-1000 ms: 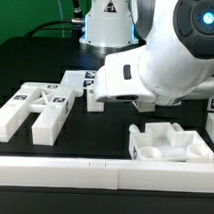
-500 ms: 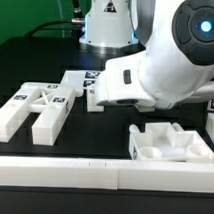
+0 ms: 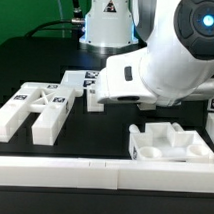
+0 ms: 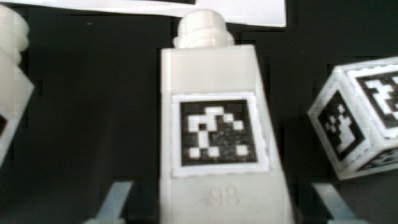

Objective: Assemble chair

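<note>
Jaws of the gripper [image 4: 226, 205] stood narrow astride the bar [image 4: 226, 110], a finger [image 4: 121, 205] close on each side; contact could not be told. On the table [image 3: 102, 145], the notched block [image 3: 169, 144] lay by the front edge and the H-shaped frame [image 3: 37, 108] toward the exterior view's left edge.

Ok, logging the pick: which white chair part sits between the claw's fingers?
The long tagged bar, running straight out between the fingers; the tagged block beside it lies outside them.
</note>
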Robot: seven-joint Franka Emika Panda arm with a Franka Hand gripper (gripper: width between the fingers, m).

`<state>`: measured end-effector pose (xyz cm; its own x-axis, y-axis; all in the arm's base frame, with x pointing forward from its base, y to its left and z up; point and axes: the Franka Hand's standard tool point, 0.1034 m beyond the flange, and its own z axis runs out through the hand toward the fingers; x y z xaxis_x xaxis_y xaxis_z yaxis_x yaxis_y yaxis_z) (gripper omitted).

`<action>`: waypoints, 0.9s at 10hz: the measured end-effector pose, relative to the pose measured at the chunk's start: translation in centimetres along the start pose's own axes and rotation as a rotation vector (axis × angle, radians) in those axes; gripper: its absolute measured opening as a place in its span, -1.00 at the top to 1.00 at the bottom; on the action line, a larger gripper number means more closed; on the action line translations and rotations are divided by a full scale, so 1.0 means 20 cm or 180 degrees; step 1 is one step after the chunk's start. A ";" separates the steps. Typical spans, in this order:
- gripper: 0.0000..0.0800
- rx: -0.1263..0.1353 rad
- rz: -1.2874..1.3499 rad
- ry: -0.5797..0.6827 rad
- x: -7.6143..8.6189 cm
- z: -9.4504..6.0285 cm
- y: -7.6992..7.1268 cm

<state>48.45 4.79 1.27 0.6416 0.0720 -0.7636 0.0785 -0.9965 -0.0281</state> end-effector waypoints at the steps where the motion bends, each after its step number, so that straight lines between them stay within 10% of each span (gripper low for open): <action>1: 0.27 0.0002 -0.0018 -0.0006 -0.02 -0.04 0.00; 4: 0.27 -0.0005 -0.0012 -0.0015 -0.12 -0.28 -0.03; 9: 0.27 -0.0008 -0.0009 0.0116 -0.07 -0.26 -0.02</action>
<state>51.59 5.35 5.72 0.6688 0.0764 -0.7395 0.0822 -0.9962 -0.0286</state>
